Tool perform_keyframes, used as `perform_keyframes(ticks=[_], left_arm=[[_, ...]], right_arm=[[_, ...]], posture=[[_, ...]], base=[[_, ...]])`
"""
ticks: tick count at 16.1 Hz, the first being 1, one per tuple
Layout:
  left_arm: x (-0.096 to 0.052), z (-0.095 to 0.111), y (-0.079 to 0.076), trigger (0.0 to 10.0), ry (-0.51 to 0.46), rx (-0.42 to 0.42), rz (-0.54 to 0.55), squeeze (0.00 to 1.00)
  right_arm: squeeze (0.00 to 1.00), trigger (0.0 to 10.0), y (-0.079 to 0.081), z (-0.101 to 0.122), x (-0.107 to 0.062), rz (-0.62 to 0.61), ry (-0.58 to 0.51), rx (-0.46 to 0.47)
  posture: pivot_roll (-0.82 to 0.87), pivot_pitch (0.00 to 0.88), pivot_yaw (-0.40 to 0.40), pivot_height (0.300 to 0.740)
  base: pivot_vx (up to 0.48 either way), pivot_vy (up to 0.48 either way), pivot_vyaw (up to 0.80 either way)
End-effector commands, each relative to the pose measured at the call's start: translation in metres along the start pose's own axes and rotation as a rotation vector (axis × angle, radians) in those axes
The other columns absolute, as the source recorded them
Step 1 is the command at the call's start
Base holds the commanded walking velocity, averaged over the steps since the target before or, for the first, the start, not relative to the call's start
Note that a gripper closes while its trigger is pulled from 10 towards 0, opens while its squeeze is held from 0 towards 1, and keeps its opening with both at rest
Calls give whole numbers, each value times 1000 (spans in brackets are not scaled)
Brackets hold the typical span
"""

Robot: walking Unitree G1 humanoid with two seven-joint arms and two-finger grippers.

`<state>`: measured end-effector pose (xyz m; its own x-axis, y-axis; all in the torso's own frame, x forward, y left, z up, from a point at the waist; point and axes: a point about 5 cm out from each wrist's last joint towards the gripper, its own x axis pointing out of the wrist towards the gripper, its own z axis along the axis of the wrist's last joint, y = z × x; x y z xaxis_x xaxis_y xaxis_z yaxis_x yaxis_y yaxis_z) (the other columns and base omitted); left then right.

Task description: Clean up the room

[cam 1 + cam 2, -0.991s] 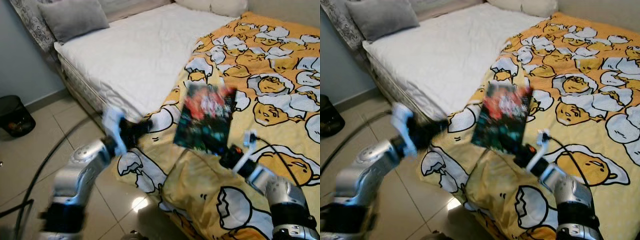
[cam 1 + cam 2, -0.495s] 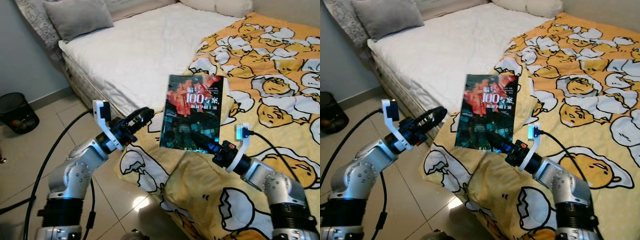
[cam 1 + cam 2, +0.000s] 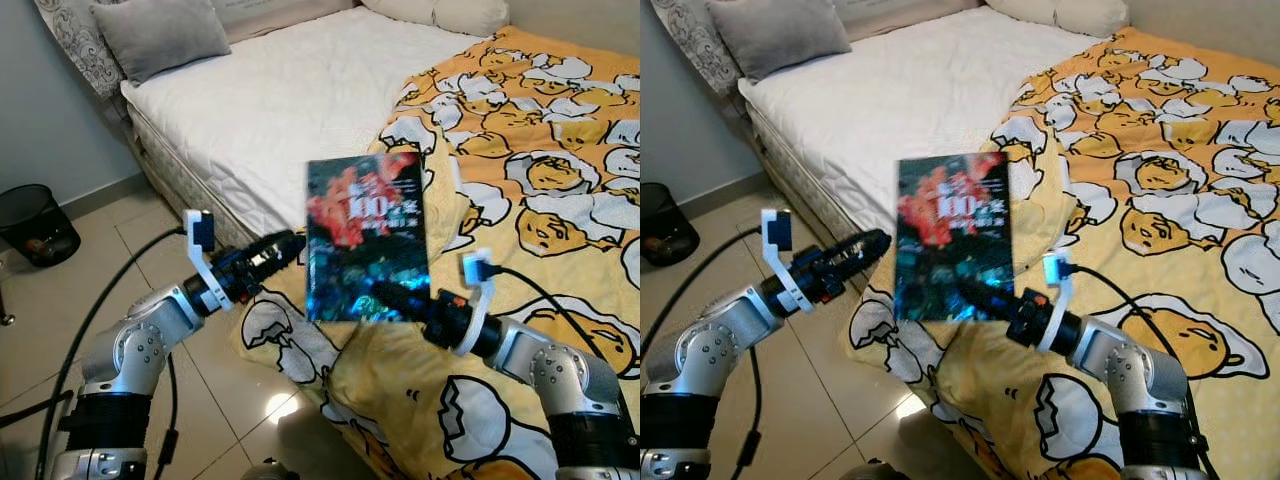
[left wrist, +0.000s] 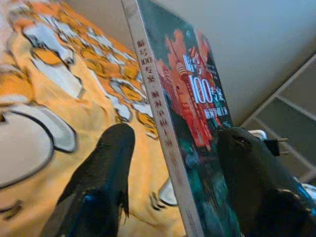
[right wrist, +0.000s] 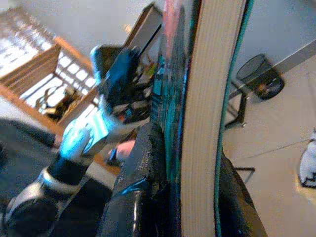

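A dark book (image 3: 365, 235) with a red and teal cover and white lettering stands upright in the air over the bed's edge. My right gripper (image 3: 398, 296) is shut on its right edge, and its fingers (image 5: 143, 168) clamp the cover on either side of the white page block (image 5: 205, 123). From the left, my left gripper (image 3: 287, 246) reaches toward the book's left edge. It is open, and its two fingers (image 4: 106, 168) are just short of the spine (image 4: 163, 133).
Under the book, a yellow duvet (image 3: 530, 130) with an egg pattern hangs over the bed's side. A white mattress (image 3: 290, 100) with a grey pillow (image 3: 165, 35) lies beyond. A black bin (image 3: 35, 222) stands on the tiled floor at the left. A black cable (image 3: 90, 320) trails by my left arm.
The right gripper has carried the book leftward, toward the left gripper. The left gripper has reached forward, and its fingers now stand just short of the book's spine.
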<state>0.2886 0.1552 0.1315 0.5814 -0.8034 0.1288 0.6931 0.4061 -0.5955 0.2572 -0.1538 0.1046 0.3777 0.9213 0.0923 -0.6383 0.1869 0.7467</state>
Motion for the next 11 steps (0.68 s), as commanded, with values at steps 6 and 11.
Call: perform_keyframes(ticks=[6, 11], left_arm=[[7, -12, -1, 0, 99, -152, -73, 0], [3, -14, -8, 0, 108, -128, -112, 0]], right_arm=[[0, 0, 15, 0, 10, 106, 68, -53], [0, 0, 11, 0, 13, 98, 84, -58]], posture=[[-56, 0, 50, 740], [-44, 0, 44, 740]], base=[[0, 0, 0], [0, 0, 0]])
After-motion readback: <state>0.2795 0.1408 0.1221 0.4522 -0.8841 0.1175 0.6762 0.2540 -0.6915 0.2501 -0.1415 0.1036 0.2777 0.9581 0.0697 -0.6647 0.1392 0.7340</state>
